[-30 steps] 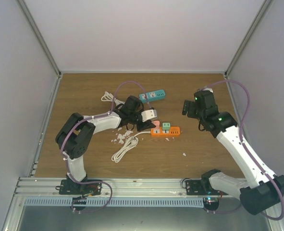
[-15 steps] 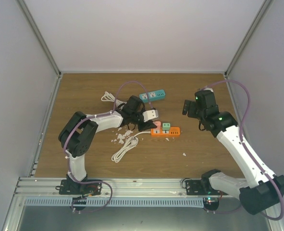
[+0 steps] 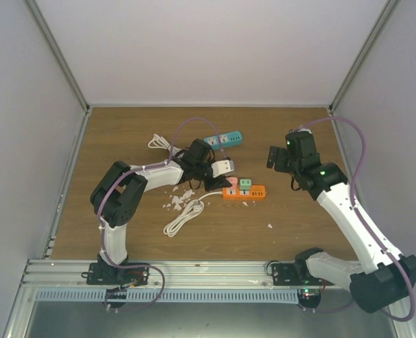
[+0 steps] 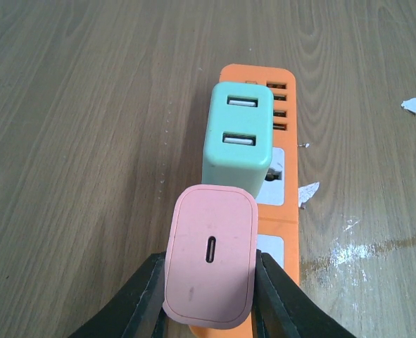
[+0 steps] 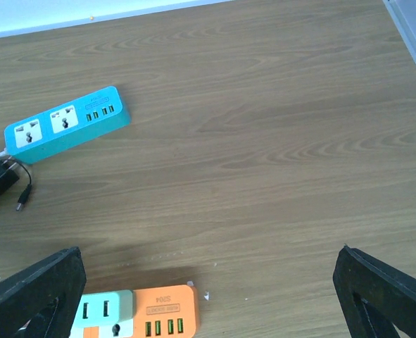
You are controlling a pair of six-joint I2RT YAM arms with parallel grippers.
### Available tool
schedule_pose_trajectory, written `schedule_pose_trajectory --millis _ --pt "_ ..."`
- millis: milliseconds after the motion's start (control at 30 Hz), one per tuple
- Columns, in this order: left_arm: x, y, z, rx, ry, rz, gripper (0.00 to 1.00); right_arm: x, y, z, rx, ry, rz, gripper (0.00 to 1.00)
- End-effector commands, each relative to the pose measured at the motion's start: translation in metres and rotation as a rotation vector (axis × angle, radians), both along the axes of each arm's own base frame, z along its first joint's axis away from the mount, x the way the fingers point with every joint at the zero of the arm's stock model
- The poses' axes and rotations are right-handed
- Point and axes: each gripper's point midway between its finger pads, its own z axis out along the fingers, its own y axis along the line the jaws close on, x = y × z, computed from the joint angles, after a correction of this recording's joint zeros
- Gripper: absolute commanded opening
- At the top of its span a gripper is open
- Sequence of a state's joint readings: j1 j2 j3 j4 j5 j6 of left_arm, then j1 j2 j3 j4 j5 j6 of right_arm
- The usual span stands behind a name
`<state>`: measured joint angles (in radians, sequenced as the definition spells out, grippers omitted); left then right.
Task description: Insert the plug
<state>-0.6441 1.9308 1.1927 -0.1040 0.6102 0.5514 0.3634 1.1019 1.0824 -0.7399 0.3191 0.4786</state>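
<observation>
The orange power strip (image 3: 246,191) lies mid-table, with a mint-green adapter (image 3: 243,183) plugged into it. My left gripper (image 3: 224,181) is shut on a pink adapter (image 4: 210,264), its fingers (image 4: 146,299) pressing on both sides. The pink adapter stands over the strip's (image 4: 281,211) near socket, just left of the green adapter (image 4: 238,134). I cannot tell whether it is seated. My right gripper (image 3: 273,156) hovers to the right of the strip, open wide and empty (image 5: 208,303). The orange strip (image 5: 164,314) shows at the lower left of the right wrist view.
A teal power strip (image 3: 223,139) lies behind the left gripper; it also shows in the right wrist view (image 5: 63,127). A white coiled cable (image 3: 183,217) and white scraps (image 3: 174,201) lie left of the orange strip. Another white cable (image 3: 157,143) lies at the far left.
My left arm has shifted slightly to the right, keeping the pink adapter at the orange strip. The right arm has not moved.
</observation>
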Motion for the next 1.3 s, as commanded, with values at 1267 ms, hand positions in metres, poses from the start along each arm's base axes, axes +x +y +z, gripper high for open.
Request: schedule_pose_trajectory --millis 1267 --pt "-0.018 0.002 -0.065 0.195 0.046 0.075 0.0 0.003 -0.005 -0.001 -0.007 -0.003 -0.019 1.0"
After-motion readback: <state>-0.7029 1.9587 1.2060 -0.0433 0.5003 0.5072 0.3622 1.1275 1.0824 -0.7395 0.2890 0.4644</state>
